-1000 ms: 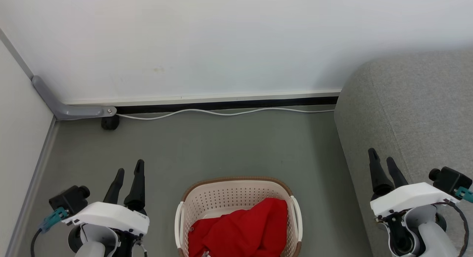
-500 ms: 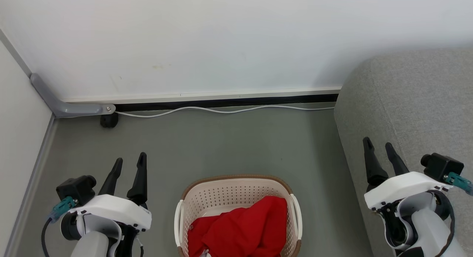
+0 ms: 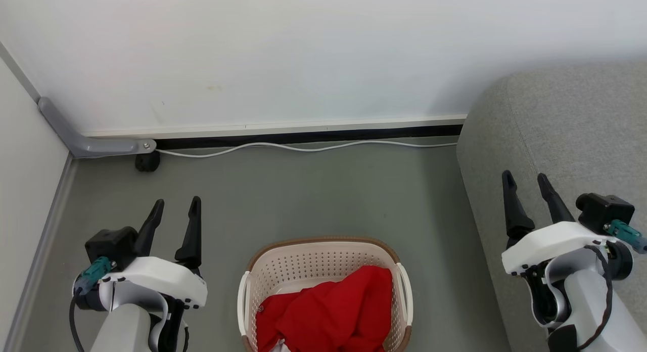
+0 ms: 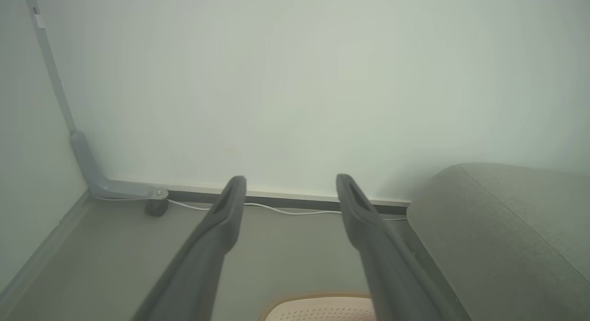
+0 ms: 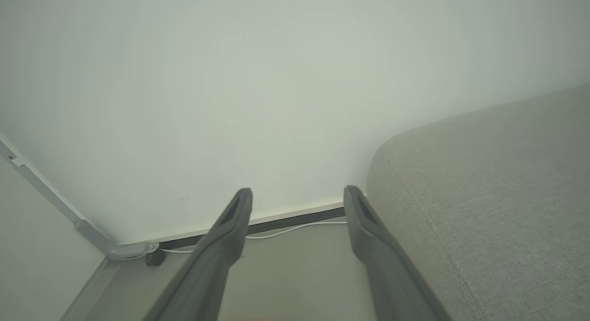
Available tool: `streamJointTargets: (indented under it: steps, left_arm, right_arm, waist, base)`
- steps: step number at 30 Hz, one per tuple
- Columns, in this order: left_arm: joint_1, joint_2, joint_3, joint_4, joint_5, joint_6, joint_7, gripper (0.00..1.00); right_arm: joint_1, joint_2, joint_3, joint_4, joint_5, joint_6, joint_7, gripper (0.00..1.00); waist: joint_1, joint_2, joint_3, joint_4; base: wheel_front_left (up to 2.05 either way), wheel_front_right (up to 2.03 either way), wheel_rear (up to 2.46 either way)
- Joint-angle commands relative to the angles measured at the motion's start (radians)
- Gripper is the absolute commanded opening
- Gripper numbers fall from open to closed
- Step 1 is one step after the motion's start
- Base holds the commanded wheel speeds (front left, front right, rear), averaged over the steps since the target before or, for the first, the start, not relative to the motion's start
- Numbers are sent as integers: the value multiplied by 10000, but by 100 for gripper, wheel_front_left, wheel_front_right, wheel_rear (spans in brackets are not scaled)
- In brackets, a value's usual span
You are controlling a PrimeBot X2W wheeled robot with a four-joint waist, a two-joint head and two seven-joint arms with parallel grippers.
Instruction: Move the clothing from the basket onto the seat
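**Basket** (image 3: 303,271): on the grey floor (image 3: 313,190), bottom centre of the head view, mouth up, one white handle at its left side and one at its right. The bottom edge of the frame cuts off its near part, so its long axis cannot be settled. A sliver of its rim shows at the bottom of the left wrist view (image 4: 318,299).

**Clothing** (image 3: 333,316): a red heap inside the basket, piled highest toward the right wall. The lower part is cut off, and a scrap of white shows at the bottom edge. The number of garments cannot be told.

**Seat** (image 3: 566,129): grey upholstery at the right of the frame. Its rounded edge runs from upper right down to the lower right.

**Left pincer** (image 3: 178,203): lower left, fingers pointing up the frame, spread wide, nothing between them. The same shows in its wrist view (image 4: 290,180).

**Right pincer** (image 3: 524,176): lower right, over the seat's edge, fingers likewise wide apart and empty (image 5: 298,190).

**Background:** white wall (image 3: 303,53), with a white cable (image 3: 303,147) along its foot.

**Change over one second:** the camera has shifted slightly. Both pincers stand higher in the frame by more than that shift. The heap lies as before.
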State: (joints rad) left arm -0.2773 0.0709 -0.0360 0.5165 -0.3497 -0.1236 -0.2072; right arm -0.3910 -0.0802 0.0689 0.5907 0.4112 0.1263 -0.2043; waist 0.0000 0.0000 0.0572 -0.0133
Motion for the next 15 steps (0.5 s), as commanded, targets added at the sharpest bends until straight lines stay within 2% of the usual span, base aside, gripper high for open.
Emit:
streamJointTargets:
  steps: [1, 15]
  left_arm:
    - [-654, 159, 359, -213, 461, -62, -173, 100]
    - [-989, 73, 592, -33, 2044, -71, -546, 100]
  right_arm:
    - [-489, -46, 83, -193, -489, 43, -203, 100]
    - [-904, 37, -140, -2, -2177, 44, -575, 100]
  waist:
    - [0, 0, 8, -5]
    - [0, 0, 58, -7]
  base:
    - [0, 0, 0]
    - [0, 0, 0]
